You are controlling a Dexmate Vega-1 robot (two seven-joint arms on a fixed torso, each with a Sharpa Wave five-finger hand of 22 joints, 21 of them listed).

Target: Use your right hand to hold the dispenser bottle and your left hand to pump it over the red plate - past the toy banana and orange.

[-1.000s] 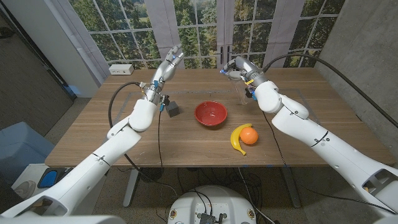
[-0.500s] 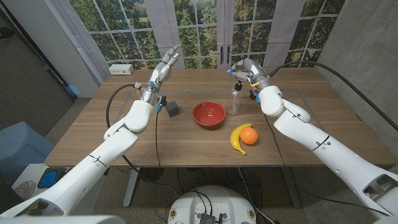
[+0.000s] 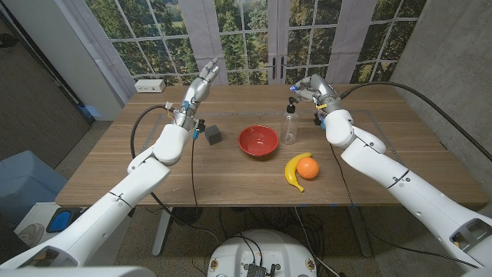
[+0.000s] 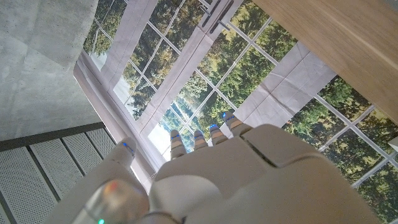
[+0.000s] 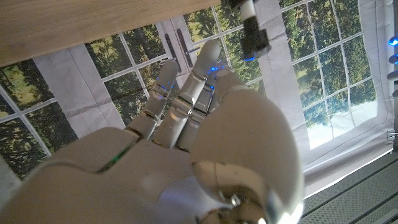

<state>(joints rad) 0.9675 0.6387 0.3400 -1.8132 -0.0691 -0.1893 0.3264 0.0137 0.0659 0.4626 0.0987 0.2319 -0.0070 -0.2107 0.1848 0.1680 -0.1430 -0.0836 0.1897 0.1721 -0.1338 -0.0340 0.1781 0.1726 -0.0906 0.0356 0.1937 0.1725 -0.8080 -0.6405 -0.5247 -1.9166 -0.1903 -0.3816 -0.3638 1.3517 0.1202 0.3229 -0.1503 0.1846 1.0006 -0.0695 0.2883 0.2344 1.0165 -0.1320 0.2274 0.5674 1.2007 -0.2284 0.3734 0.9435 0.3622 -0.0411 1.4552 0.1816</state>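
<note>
The clear dispenser bottle (image 3: 290,125) with a black pump head stands upright on the table, just right of the red plate (image 3: 259,141). My right hand (image 3: 314,89) hovers a little right of and above the pump head, fingers curled nearly shut and holding nothing. In the right wrist view the black pump head (image 5: 252,32) shows just beyond my right hand's fingertips (image 5: 208,53). My left hand (image 3: 201,81) is raised over the far left of the table, fingers stretched out and empty. The toy banana (image 3: 292,171) and orange (image 3: 308,167) lie together in front of the plate, to its right.
A small black cube (image 3: 213,135) sits left of the plate, near my left forearm. A white box (image 3: 151,85) lies at the table's far left corner. Windows stand behind the table's far edge.
The bottle has gone from under my right hand to a spot closer to the plate, where it stands free. My right hand has drawn back to the right. The left hand barely shifted.
</note>
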